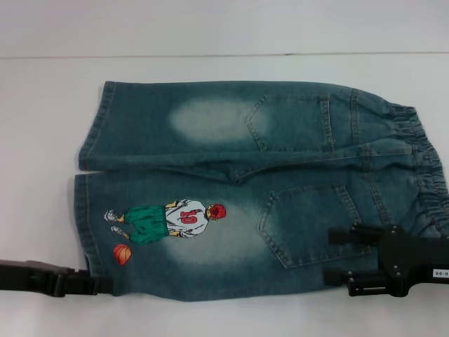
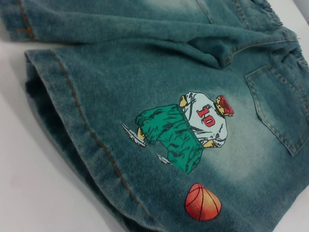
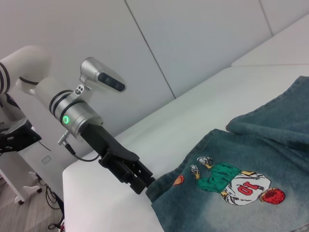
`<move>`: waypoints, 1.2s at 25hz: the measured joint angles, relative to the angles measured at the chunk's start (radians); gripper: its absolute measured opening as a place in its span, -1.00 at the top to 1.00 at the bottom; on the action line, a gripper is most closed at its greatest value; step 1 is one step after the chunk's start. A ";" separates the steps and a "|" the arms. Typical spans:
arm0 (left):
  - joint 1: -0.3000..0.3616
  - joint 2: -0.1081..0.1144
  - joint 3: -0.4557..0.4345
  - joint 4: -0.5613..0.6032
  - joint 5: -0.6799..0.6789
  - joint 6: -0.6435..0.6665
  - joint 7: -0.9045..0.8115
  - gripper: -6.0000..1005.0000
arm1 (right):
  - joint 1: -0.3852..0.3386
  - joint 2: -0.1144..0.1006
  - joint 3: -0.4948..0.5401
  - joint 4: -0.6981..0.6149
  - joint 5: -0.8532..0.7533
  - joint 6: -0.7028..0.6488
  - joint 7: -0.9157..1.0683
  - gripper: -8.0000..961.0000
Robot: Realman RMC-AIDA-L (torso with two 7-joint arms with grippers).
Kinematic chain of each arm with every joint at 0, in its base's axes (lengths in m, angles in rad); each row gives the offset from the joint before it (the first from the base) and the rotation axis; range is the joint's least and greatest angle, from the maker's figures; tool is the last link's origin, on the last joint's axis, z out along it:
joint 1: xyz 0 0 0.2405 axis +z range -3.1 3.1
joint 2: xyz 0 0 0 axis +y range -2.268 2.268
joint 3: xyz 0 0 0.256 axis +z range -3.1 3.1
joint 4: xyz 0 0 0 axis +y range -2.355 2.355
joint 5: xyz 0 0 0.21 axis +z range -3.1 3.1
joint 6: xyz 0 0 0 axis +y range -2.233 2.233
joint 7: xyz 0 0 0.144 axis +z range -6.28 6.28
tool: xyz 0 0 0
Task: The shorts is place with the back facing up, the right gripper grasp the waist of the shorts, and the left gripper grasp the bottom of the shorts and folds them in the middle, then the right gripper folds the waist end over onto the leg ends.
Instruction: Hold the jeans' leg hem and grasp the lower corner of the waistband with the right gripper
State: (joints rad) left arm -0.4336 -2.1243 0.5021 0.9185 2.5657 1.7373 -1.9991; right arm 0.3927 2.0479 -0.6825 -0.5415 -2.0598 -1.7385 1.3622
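Note:
The denim shorts lie flat with both back pockets up, the gathered waist on the right and the leg hems on the left. A basketball player print marks the near leg. My left gripper comes in low from the left and is part open at the near leg's hem corner; the right wrist view shows the left gripper at that corner. My right gripper hovers open over the near pocket, close to the waist, with its fingers spread above the cloth.
A white table carries the shorts, and its back edge meets a pale wall. The left arm's silver wrist with a green ring light reaches in over the table's end, with floor below it.

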 joint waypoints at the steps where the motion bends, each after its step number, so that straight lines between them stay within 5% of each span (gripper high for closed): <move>1: -0.002 0.000 0.001 0.000 0.001 0.000 -0.001 -0.12 | 0.000 0.000 0.000 0.000 0.000 0.000 0.000 -0.91; 16: -0.005 -0.038 0.067 0.088 0.011 0.018 -0.006 -0.01 | -0.004 0.000 0.008 0.000 0.002 -0.001 0.000 -0.91; 22: -0.004 -0.039 0.072 0.098 0.010 0.011 -0.022 0.42 | -0.003 0.000 0.009 0.000 0.000 -0.001 0.000 -0.91; 30: -0.002 -0.040 0.086 0.100 0.014 -0.005 -0.025 0.53 | -0.004 0.000 0.009 0.000 0.001 -0.001 0.000 -0.91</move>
State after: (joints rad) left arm -0.4353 -2.1646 0.5881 1.0181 2.5792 1.7325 -2.0245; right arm 0.3885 2.0478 -0.6734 -0.5415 -2.0591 -1.7394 1.3625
